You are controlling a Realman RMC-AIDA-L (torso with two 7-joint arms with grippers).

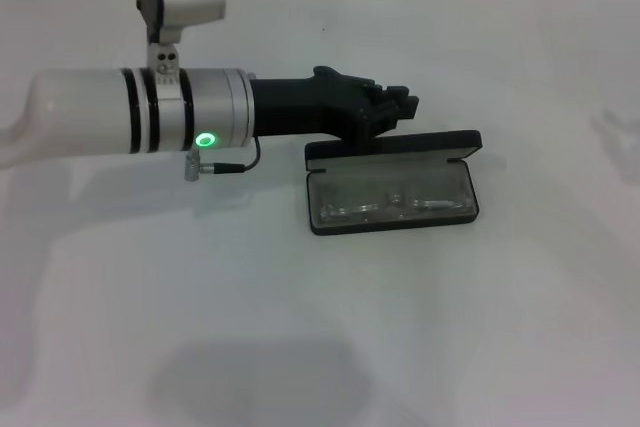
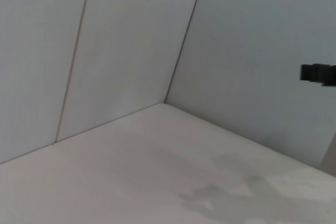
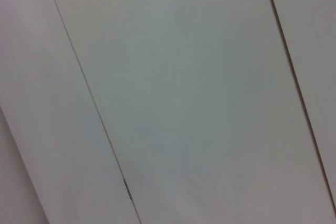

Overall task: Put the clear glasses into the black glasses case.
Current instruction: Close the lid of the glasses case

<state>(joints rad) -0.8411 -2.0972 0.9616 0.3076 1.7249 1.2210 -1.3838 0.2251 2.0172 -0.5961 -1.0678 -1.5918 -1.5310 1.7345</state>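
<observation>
The glasses point(image 1: 395, 202) are lying inside the open case point(image 1: 393, 183) at the desk's point(image 1: 300, 327) centre. My left fingers point(image 1: 398, 109) are hovering at its eleven o'clock edge; I cannot tell their spread. Closing the lid seems next.

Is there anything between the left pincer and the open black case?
Nothing: in the head view the left pincer reaches the raised lid of the black glasses case, with the clear glasses inside.
</observation>
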